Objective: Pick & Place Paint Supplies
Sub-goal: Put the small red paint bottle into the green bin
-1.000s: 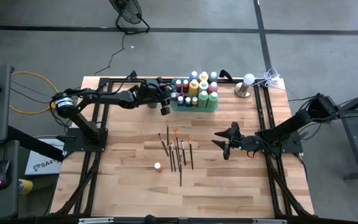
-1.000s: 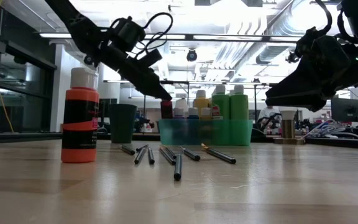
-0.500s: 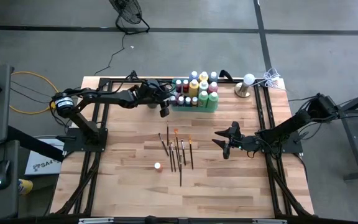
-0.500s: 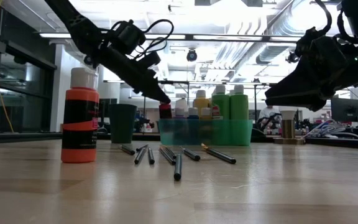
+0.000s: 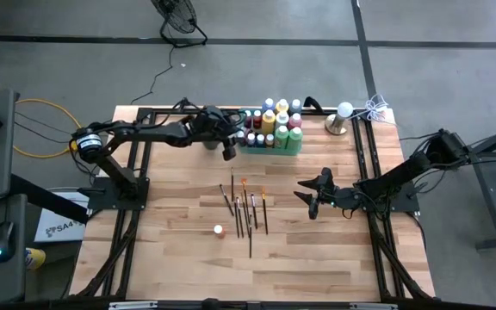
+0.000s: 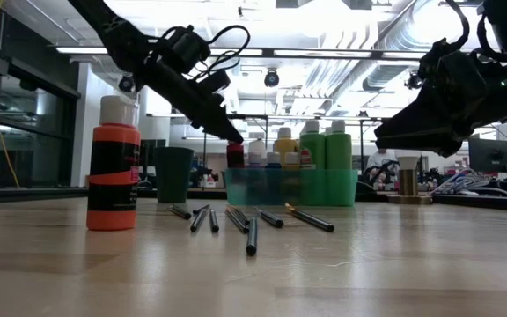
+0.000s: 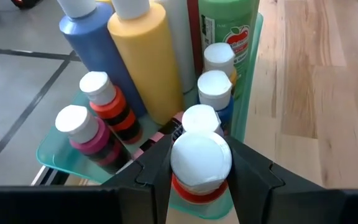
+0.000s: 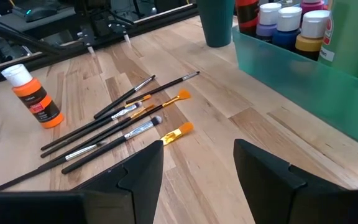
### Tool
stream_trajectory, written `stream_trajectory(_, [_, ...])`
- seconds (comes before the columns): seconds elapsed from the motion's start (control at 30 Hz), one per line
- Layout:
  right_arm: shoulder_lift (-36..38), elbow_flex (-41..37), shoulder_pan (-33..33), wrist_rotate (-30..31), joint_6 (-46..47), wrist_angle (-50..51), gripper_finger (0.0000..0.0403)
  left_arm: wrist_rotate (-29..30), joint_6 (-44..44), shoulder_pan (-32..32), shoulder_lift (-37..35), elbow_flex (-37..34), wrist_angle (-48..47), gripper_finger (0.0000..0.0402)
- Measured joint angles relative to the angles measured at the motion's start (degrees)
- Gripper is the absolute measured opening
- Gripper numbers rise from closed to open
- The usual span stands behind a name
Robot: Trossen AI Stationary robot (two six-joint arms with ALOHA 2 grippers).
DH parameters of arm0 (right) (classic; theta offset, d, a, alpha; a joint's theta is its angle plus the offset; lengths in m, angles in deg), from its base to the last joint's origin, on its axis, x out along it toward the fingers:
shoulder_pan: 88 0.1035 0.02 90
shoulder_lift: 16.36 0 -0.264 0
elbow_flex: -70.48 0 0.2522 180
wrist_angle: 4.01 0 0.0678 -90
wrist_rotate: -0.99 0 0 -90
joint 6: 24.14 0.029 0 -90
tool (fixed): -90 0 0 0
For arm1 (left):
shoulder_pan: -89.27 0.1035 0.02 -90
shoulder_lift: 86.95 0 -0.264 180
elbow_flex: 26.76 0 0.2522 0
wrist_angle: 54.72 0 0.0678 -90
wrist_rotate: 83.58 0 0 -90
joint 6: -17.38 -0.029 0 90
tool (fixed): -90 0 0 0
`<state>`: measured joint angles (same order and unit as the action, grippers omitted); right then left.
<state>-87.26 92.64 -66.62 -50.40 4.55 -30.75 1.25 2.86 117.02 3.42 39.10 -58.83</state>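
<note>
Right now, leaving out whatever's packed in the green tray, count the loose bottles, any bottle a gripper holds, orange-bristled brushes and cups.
Bottles standing loose on the table: 1, the orange bottle
Bottles held in a gripper: 1, the red bottle in the left gripper
Orange-bristled brushes: 2
Dark cup: 1
Total: 5

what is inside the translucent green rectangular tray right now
The translucent green rectangular tray holds upright bottles: tall yellow bottle, blue, green, and small white-capped ones. The left gripper holds a red white-capped bottle at its corner. The tray floor is hidden.
</note>
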Motion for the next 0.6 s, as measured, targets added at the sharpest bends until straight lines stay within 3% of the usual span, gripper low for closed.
stream_trajectory(0.2, [0.00, 0.00, 0.00, 0.00, 0.00, 0.01, 0.0189, 0.00, 1.38, 0.02, 0.02, 2.33, -4.43, 0.0122])
stream_trajectory(0.6, [-0.02, 0.02, 0.00, 0.00, 0.00, 0.10, 0.0189, -0.33, 2.73, 0.00, 4.81, 2.42, -2.32, 0.0122])
